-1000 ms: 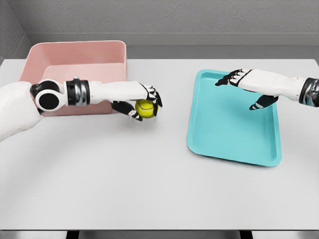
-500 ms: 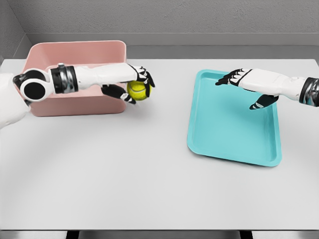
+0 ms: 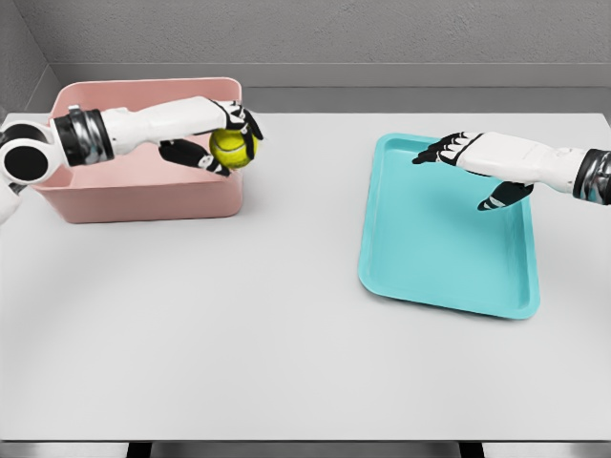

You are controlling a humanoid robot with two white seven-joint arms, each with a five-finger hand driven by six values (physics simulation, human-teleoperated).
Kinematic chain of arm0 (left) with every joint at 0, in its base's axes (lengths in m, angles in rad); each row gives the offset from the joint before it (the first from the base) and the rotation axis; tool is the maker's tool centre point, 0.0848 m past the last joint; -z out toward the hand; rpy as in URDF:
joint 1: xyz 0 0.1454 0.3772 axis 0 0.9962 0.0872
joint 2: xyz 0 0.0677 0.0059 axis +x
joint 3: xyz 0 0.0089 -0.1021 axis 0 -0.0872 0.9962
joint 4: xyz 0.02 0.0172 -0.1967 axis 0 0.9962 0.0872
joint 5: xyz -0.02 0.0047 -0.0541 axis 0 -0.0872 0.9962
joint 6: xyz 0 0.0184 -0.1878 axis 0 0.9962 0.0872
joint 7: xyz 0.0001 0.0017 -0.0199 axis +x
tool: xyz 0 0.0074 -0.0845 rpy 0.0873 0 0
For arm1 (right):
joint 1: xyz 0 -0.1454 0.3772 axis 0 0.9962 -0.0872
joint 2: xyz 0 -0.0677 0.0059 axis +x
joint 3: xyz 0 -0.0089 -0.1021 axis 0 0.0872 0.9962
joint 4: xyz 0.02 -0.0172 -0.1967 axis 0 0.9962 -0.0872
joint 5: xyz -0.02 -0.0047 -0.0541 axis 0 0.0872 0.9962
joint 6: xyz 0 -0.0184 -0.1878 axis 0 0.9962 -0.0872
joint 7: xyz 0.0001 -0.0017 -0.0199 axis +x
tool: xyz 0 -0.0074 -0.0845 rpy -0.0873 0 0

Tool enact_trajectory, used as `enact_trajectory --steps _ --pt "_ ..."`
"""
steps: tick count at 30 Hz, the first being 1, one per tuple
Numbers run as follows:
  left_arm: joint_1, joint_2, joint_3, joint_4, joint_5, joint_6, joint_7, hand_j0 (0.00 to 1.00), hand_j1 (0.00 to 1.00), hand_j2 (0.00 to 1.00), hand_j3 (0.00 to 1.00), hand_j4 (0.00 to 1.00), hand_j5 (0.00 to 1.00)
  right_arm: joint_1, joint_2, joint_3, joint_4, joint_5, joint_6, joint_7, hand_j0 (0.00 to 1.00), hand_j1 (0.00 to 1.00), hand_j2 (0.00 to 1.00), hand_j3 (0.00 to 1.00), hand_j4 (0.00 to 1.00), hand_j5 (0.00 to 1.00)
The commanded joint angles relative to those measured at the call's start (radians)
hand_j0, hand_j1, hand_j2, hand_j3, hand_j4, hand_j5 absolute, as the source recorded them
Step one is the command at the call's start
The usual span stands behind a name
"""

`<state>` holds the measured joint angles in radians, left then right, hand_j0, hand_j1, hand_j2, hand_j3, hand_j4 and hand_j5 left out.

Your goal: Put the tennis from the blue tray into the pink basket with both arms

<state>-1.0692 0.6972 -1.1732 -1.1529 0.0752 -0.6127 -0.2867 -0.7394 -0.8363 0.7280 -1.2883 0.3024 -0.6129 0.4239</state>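
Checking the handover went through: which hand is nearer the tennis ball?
Left. The left hand grips the tennis ball at the pink basket's right rim; the right hand hovers over the blue tray.

I have just one view, from the head, looking forward and down over the whole table (image 3: 286, 363). It sits fairly far back, taking in the basket (image 3: 143, 196), the tray (image 3: 444, 286) and the rear wall (image 3: 382, 33).

Basket (image 3: 143, 196) far left on table (image 3: 286, 334); tray (image 3: 444, 239) right; ball (image 3: 229, 146) seemingly over basket's rim.
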Motion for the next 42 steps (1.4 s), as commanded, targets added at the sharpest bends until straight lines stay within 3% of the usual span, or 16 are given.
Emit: enact_trajectory --steps 1,15,21,29,30,31,32,33,38,42 --pt "0.0 0.004 0.007 0.036 0.008 0.002 0.004 0.44 0.44 0.44 0.44 0.44 0.44 0.0 -0.001 -0.001 0.0 -0.006 0.002 0.0 1.0 1.0 1.0 1.0 1.0 1.0" --pt "0.006 -0.002 0.009 0.255 0.005 0.002 0.038 0.44 0.44 0.44 0.44 0.44 0.44 0.006 0.006 0.001 0.0 -0.006 0.002 0.0 1.0 1.0 1.0 1.0 1.0 1.0" --pt "0.005 -0.044 0.009 0.387 0.0 0.002 0.038 0.44 0.44 0.44 0.44 0.44 0.44 0.006 0.005 -0.001 0.001 -0.006 0.002 0.0 1.0 1.0 1.0 1.0 1.0 1.0" --pt "0.005 -0.08 0.009 0.463 -0.003 0.002 0.038 0.45 0.45 0.45 0.45 0.45 0.45 0.005 0.005 -0.001 0.001 -0.006 0.002 0.0 1.0 1.0 1.0 1.0 1.0 1.0" --pt "0.005 -0.094 0.009 0.478 -0.003 0.002 0.038 0.47 0.47 0.47 0.47 0.47 0.47 0.006 0.005 -0.002 0.001 -0.006 0.002 0.0 1.0 1.0 1.0 1.0 1.0 1.0" --pt "0.003 -0.096 0.01 0.484 -0.003 0.002 0.038 0.56 0.56 0.56 0.56 0.56 0.56 0.006 0.005 -0.002 0.001 -0.006 0.002 0.0 1.0 1.0 1.0 1.0 1.0 1.0" --pt "0.003 -0.096 0.018 0.484 -0.003 0.002 0.038 0.82 0.82 0.82 0.82 0.82 0.82 0.005 0.005 -0.002 0.001 -0.006 0.002 0.0 1.0 1.0 1.0 1.0 1.0 1.0" --pt "0.003 -0.096 0.021 0.484 -0.005 0.002 0.038 1.0 1.0 1.0 1.0 1.0 1.0 0.005 0.003 -0.002 0.001 -0.006 0.002 0.0 1.0 1.0 1.0 1.0 1.0 1.0" --pt "0.005 -0.084 0.053 0.476 -0.003 0.002 0.038 1.0 1.0 1.0 1.0 1.0 1.0 0.005 0.003 -0.002 0.0 -0.008 0.002 -0.002 1.0 1.0 1.0 1.0 1.0 1.0" --pt "0.032 -0.077 0.162 0.466 0.002 0.002 0.037 1.0 1.0 1.0 1.0 1.0 1.0 0.006 -0.003 -0.004 -0.003 -0.009 0.002 -0.002 1.0 1.0 1.0 1.0 1.0 1.0"
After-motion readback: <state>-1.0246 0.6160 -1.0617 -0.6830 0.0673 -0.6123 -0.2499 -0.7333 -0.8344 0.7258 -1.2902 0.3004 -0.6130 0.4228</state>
